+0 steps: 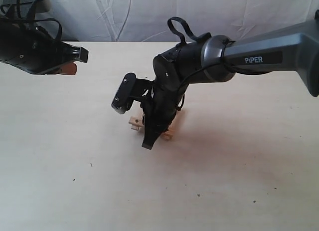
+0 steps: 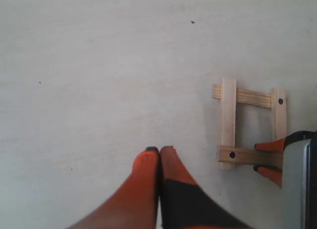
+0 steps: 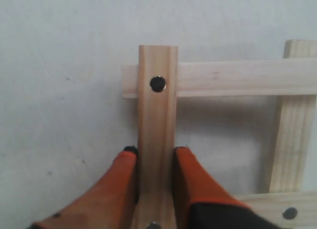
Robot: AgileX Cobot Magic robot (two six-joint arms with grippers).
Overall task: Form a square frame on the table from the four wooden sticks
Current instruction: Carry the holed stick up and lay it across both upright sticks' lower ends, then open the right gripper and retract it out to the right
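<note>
The four wooden sticks form a small open square frame (image 2: 250,125) on the pale table (image 2: 99,80). My right gripper (image 3: 156,152) is shut on one holed stick (image 3: 157,115), with an orange finger pressed against each side. That stick's end lies across a plain stick (image 3: 237,78). Another plain stick (image 3: 290,140) and a second holed stick (image 3: 277,211) close the square. From outside, the right gripper (image 1: 152,136) points down over the frame (image 1: 134,123) and hides most of it. My left gripper (image 2: 159,151) is shut on nothing, away from the frame, raised at the far left (image 1: 75,59).
The right arm (image 1: 259,51) reaches in from the right side. A pale wrinkled cloth (image 1: 149,11) hangs behind the table's far edge. A few tiny dark specks (image 1: 91,164) dot the table surface.
</note>
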